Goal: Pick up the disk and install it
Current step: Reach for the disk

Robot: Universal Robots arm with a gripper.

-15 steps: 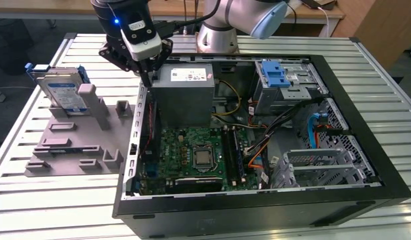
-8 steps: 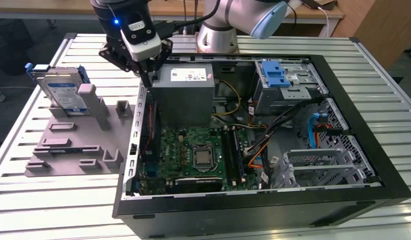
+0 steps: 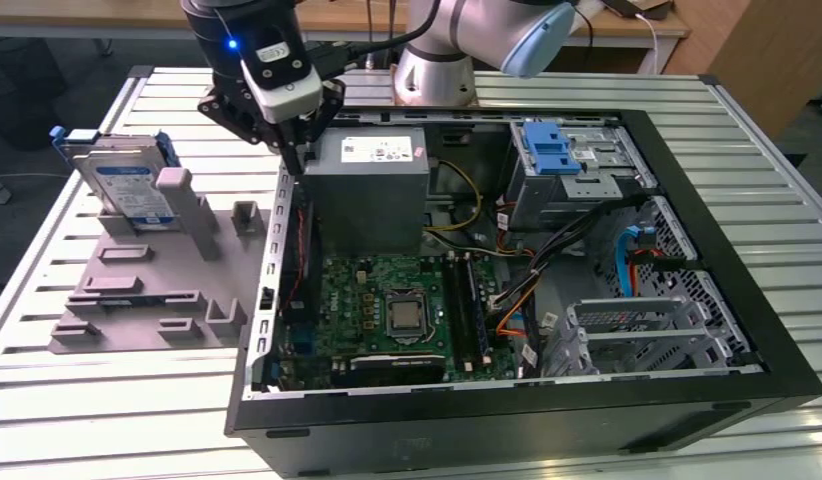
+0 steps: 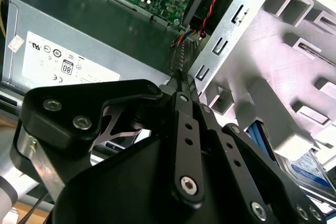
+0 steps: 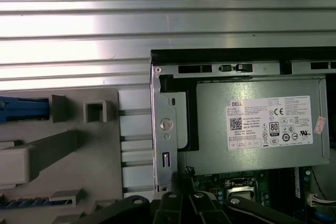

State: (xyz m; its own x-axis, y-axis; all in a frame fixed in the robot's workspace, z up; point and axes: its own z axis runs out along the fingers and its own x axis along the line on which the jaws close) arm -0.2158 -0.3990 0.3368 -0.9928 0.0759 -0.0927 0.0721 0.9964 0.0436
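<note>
Slatted table (image 3: 78, 400) — disk (image 3: 128, 186) stands upright, apart from the gripper (image 3: 300, 158).

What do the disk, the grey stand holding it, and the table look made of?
The disk: silvery metal body with a dull sheen; its blue frame looks plastic. The grey stand: matte and uniform, probably plastic. The table: ribbed, light-catching slats, likely aluminium.

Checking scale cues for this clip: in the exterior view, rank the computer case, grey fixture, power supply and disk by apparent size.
1. computer case
2. grey fixture
3. power supply and disk: they look about alike, so they are not ranked.
</note>
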